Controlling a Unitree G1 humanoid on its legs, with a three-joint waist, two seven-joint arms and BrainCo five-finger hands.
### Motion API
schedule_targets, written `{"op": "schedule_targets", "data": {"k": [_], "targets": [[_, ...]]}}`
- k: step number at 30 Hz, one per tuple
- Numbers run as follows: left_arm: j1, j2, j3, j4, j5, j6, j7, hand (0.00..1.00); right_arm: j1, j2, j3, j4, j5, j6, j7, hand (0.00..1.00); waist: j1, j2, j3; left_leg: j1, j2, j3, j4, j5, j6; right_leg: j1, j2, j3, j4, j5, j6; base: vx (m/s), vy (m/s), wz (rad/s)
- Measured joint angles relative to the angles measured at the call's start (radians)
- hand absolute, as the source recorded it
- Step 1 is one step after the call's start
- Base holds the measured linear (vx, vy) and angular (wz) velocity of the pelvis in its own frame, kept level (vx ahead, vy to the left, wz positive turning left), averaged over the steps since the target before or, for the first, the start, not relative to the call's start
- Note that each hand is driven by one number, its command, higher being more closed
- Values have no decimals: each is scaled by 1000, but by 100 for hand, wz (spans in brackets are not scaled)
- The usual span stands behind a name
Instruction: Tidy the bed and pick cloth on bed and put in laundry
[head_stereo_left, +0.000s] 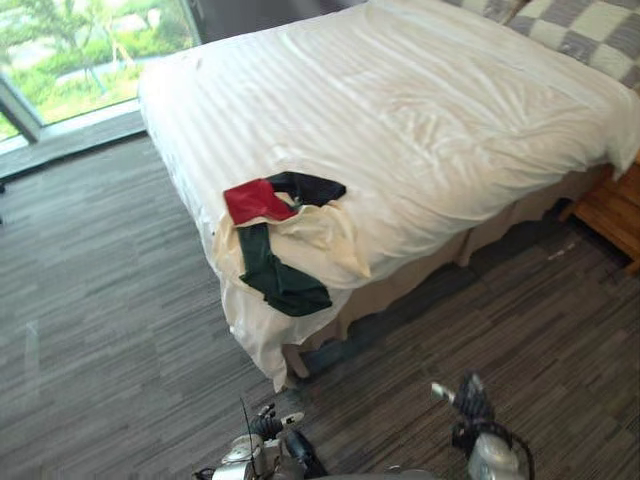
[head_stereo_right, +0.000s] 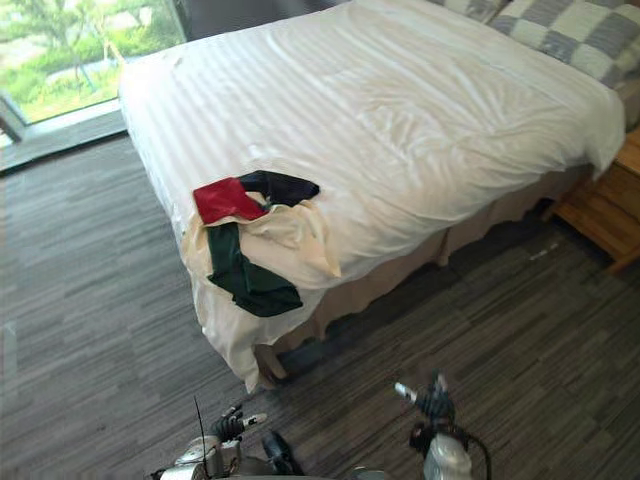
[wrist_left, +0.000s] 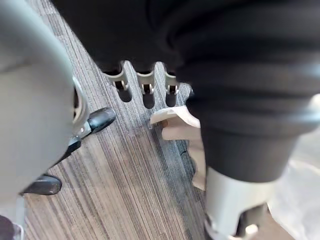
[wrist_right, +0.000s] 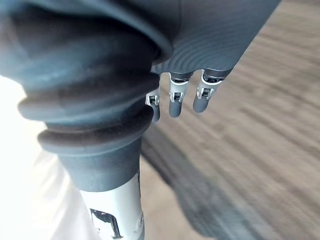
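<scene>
A pile of clothes (head_stereo_left: 283, 240) lies on the near corner of the bed (head_stereo_left: 420, 110): a red piece (head_stereo_left: 255, 200), a dark navy piece (head_stereo_left: 312, 186), a cream piece (head_stereo_left: 320, 240) and a dark green piece (head_stereo_left: 280, 280) that hangs over the edge. The white striped sheet is creased in the middle. My left hand (head_stereo_left: 262, 438) and right hand (head_stereo_left: 470, 405) hang low in front of the bed, well short of the clothes. In the wrist views the left hand's fingers (wrist_left: 145, 87) and the right hand's fingers (wrist_right: 176, 97) are relaxed over the floor and hold nothing.
Checkered pillows (head_stereo_left: 580, 30) lie at the far right end of the bed. A wooden nightstand (head_stereo_left: 615, 215) stands by the bed's right side. A large window (head_stereo_left: 70, 60) lies past the bed at the far left. Grey striped floor (head_stereo_left: 110, 320) spreads around the bed.
</scene>
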Motion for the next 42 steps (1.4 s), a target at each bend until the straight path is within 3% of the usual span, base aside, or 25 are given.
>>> {"op": "schedule_targets", "data": {"k": [1,2,5,7,8,9,10,11,12,14,18,25,31,34,37,38,42], "targets": [[-1,16,-11,3,-21,17,4,0,-11,-10,5,-53,-13,-14,-18,0,-12,-7,2,-1,6,-60,7,-17,10,-81,-11,31,124,-80,-40,197,-50,108],[-1,27,-15,7,-29,21,9,0,-18,-20,5,-80,-23,-18,-26,0,-19,-10,3,-1,9,-86,7,-18,10,-111,-9,45,136,-116,-53,198,-86,136],[-4,64,-18,44,-52,43,18,0,-68,-90,4,-222,-56,-17,-40,0,-30,-6,5,0,39,-214,14,-24,-4,-228,23,182,41,-132,-36,201,-96,126],[0,85,-14,70,-68,65,18,0,-130,-133,10,-314,-90,-9,-33,0,-37,-11,4,-13,51,-291,27,-27,-34,-249,31,314,-142,-68,8,232,-213,131],[16,108,4,67,-80,76,15,0,-182,-145,23,-361,-107,-2,-12,0,-29,-56,-8,-15,29,-332,31,-23,-69,-248,-1,356,-271,82,21,186,-217,113],[17,116,8,67,-81,76,15,0,-192,-146,29,-368,-108,-2,-8,0,-26,-70,-10,-13,18,-341,31,-25,-74,-249,-14,357,-284,127,28,215,-300,89],[21,138,32,72,-84,76,20,0,-240,-160,65,-376,-113,1,22,0,-9,-118,-21,-2,-4,-360,32,-35,-99,-237,-44,340,-288,150,23,176,-244,46],[29,123,43,69,-85,76,16,0,-288,-182,113,-383,-114,21,55,0,-1,-86,-34,-13,29,-354,35,-33,-108,-229,-19,318,-318,161,15,205,-274,35],[31,111,52,68,-85,72,15,0,-314,-195,142,-385,-115,24,66,0,6,-75,-36,-13,39,-354,35,-32,-115,-225,-10,309,-340,160,6,201,-224,16],[32,87,84,69,-86,70,7,0,-390,-219,227,-372,-130,72,107,0,7,-39,-32,-20,71,-368,26,-21,-133,-202,16,270,-378,171,-9,151,-176,25],[35,87,94,68,-86,66,-18,0,-460,-226,291,-312,-154,130,125,0,18,-35,-31,-11,90,-382,12,-16,-147,-168,31,241,-406,171,-10,49,-75,21],[40,88,97,55,-85,48,-25,0,-531,-195,388,-240,-200,201,170,0,62,-24,-24,-38,74,-397,1,-3,-152,-158,7,211,-459,190,-14,-16,20,13],[87,84,113,20,-52,47,-26,0,-560,-173,391,-110,-273,279,177,0,67,1,-5,-67,56,-416,-24,35,-162,-159,-18,156,-487,204,-6,-8,19,30],[101,81,114,-7,-34,46,-27,0,-646,-178,391,-46,-283,300,173,0,67,31,46,-107,54,-419,-13,38,-160,-183,-21,149,-486,212,-9,-99,13,9],[37,80,113,-25,-35,33,-28,0,-789,-234,386,19,-310,301,145,0,65,69,130,-184,57,-417,-15,68,-142,-259,-20,136,-485,242,-17,-147,4,14],[7,79,112,-48,-37,20,-29,0,-861,-275,380,70,-311,302,126,0,68,86,189,-208,57,-418,-22,92,-134,-286,-20,132,-484,257,-21,-141,-1,11],[-11,78,82,-84,-79,-16,-46,0,-975,-361,355,146,-319,292,75,0,68,118,264,-257,55,-419,-47,132,-128,-344,-21,130,-484,282,-23,-82,2,3]]}}
